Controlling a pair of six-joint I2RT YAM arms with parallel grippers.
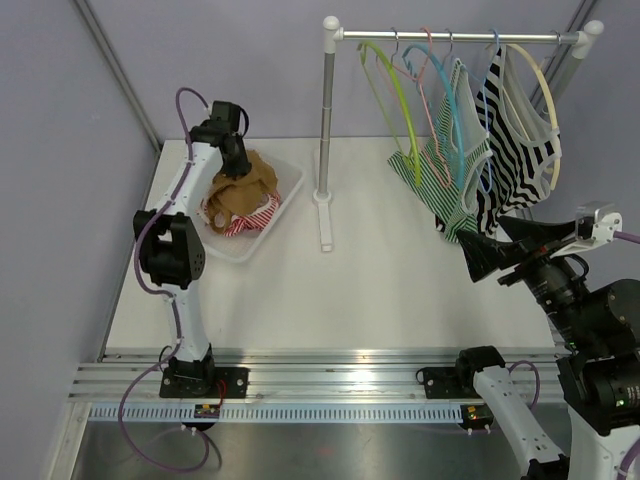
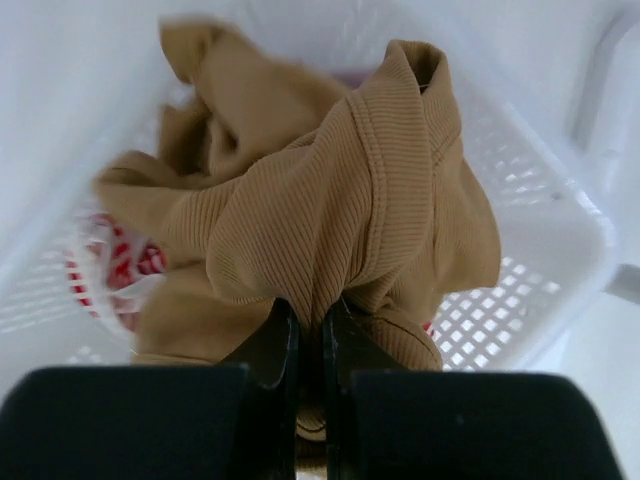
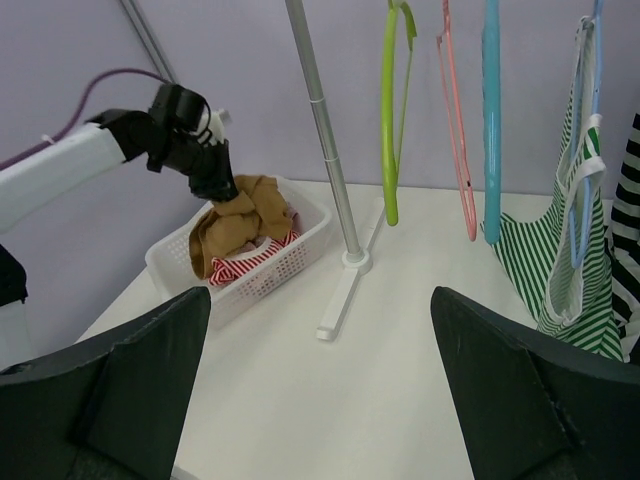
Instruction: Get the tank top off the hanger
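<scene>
Left claw (image 2: 310, 318) narrowed to a slim gap and pinching a fold of a tan ribbed top (image 2: 330, 190), which bunches ahead of the fingertips and droops beneath them. A white slotted basket (image 2: 560, 240) sits directly below this claw on the worktop (image 1: 380, 290), and the tan top's lower folds rest inside it. Also in the basket, under the tan top and to the claw's left in the wrist view, lies a red-and-white striped garment (image 2: 100, 270). Right claw (image 3: 320, 295) spread wide and gripping nothing, its two dark fingers (image 3: 110, 380) framing bare worktop. Ahead of this claw and above it runs a metal rail (image 1: 450, 37) on an upright post (image 1: 327, 120). Three bare hangers hang from the rail ahead of the right claw: green (image 3: 388, 110), pink (image 3: 455, 130) and blue (image 3: 490, 110). To the right of them, a green-and-white striped tank top (image 3: 560, 270) hangs on a hanger of its own. A black-and-white striped tank top (image 1: 510, 150), likewise on a hanger, is nearest the right claw, its hem just above the fingers; whether hem and fingers touch cannot be told.
</scene>
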